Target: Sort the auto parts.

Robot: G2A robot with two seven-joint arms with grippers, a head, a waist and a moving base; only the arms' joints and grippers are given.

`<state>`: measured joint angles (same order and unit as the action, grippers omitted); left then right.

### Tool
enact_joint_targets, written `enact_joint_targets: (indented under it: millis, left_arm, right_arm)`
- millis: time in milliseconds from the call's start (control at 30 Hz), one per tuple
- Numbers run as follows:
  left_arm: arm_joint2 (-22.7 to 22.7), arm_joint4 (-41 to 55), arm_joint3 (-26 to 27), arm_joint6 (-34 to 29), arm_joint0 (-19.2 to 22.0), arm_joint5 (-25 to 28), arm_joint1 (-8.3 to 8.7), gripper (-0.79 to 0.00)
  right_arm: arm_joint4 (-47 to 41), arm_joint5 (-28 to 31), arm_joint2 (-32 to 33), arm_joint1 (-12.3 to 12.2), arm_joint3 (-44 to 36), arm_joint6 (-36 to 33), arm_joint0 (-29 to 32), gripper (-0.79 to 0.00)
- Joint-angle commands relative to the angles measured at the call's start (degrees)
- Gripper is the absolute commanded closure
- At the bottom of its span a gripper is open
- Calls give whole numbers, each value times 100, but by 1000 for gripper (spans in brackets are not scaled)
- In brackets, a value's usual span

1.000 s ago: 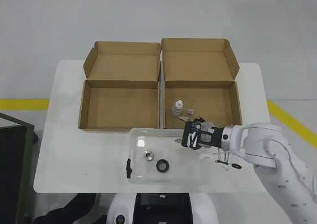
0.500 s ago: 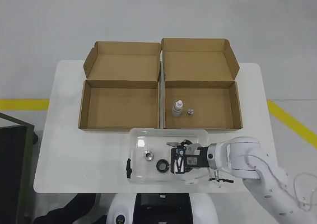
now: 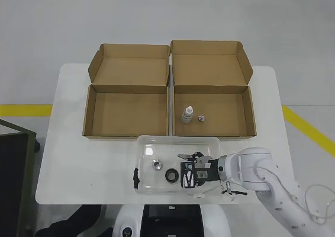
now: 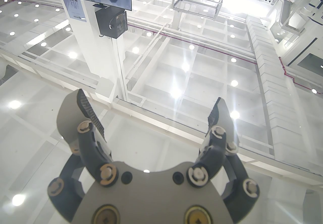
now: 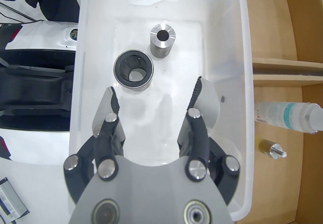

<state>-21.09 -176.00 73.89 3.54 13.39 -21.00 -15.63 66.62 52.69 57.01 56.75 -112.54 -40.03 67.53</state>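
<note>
One black ring-shaped bearing (image 5: 133,73) and one silver metal cylinder (image 5: 162,43) stand in the clear plastic bin (image 5: 242,33) at the counter's (image 3: 79,166) front edge, with the right gripper's (image 5: 154,85) fingers (image 5: 205,99) wide apart, empty, just beside the bearing.

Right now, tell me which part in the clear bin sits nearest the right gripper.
The black ring-shaped sleeve, just ahead of the right gripper; the silver cylinder with a dark bore stands farther along the clear bin.
</note>
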Motion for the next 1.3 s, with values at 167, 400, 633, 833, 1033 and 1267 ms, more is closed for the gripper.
enact_joint_targets:
  millis: [167, 400, 633, 833, 1033, 1267]
  left_arm:
    - [0, 0, 0, 0, 0, 0, 0, -785]
    - [0, 0, 0, 0, 0, 0, 0, -785]
    - [0, 0, 0, 0, 0, 0, 0, -785]
    - [0, 0, 0, 0, 0, 0, 0, -785]
    - [0, 0, 0, 0, 0, 0, 0, -785]
    - [0, 0, 0, 0, 0, 0, 0, -785]
  right_arm:
    - [271, 6, -289, 43, 248, 241, -117, -570]
    - [470, -149, -606, 108, 422, 388, -231, -619]
    - [613, -279, -904, 193, 564, 567, -402, -610]
    - [688, -384, -1140, 280, 747, 700, -586, -505]
    - [702, -377, -1317, 342, 900, 771, -700, -400]
    - [625, -352, -1318, 356, 924, 795, -733, -123]
